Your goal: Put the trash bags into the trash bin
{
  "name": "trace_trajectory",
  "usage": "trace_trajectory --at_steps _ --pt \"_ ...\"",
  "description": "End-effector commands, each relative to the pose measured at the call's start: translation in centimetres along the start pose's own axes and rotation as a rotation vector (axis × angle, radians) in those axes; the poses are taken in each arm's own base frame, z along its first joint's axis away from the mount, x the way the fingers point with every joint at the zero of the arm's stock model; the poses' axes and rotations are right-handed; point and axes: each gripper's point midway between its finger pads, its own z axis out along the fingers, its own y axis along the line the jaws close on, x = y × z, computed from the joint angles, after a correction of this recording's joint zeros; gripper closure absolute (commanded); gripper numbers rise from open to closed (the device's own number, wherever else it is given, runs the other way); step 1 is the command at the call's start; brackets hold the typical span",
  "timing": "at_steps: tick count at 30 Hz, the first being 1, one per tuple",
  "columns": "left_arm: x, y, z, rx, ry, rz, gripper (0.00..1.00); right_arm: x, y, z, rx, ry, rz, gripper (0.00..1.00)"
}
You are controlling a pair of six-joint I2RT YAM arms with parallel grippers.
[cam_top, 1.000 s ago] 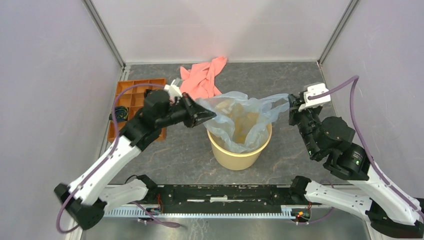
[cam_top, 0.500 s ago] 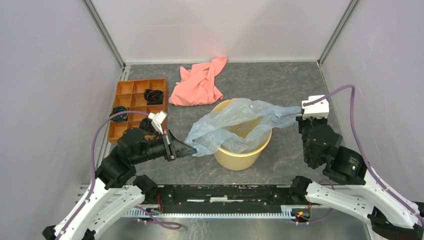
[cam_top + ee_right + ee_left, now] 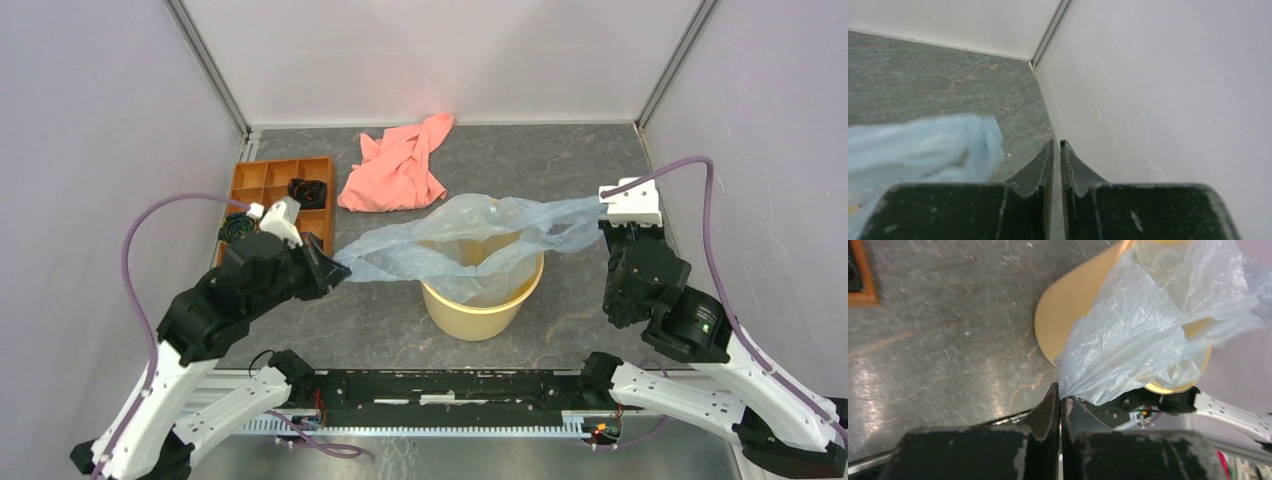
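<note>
Bag (image 3: 1148, 335) pinched between left fingers (image 3: 1048, 412), draped over bin (image 3: 1073, 315).

crinkly translucent film bag (image 3: 470, 240), smooth plastic bin (image 3: 480, 312)

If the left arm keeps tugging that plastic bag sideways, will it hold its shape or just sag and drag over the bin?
The trash bag looks floppy: it drapes crinkled over the trash bin rim and sags inside. Likely very light, being thin see-through film. Pinched in the left gripper, it bunches to a point, so it may stretch or slip rather than lift evenly.
</note>
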Motion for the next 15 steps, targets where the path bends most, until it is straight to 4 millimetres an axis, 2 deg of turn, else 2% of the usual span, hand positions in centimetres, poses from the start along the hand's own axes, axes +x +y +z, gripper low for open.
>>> trace_trajectory --at_steps 1,3,5,6,10,13,15 --pt "-2.3 1.5 1.7 -0.159 -0.015 0.158 0.98 -1.7 -0.1 0.5 0.065 -0.016 -0.044 0.85" --pt "-2.5 0.8 2.4 -0.157 0.014 0.179 0.98 -2.1 0.4 0.6 0.065 -0.008 -0.041 0.85" --pt "-2.2 -0.8 2.6 -0.081 0.049 0.188 0.97 -2.7 1.1 0.6 0.019 0.011 -0.018 0.81" --pt "-2.0 -1.6 2.5 -0.041 0.06 0.187 0.95 -3.2 1.0 0.4 -0.019 0.023 0.026 0.75" --pt "-1.6 -3.1 1.6 0.038 0.076 0.153 0.82 -4.8 3.5 -1.5 -0.319 0.068 0.18 0.47" --pt "-1.7 -3.8 1.0 0.078 0.065 0.124 0.79 -5.6 4.5 -3.7 -0.511 0.071 0.327 0.27" --pt "-2.0 -3.9 0.7 0.079 0.049 0.113 0.79 -6.1 4.4 -5.0 -0.599 0.059 0.393 0.15"
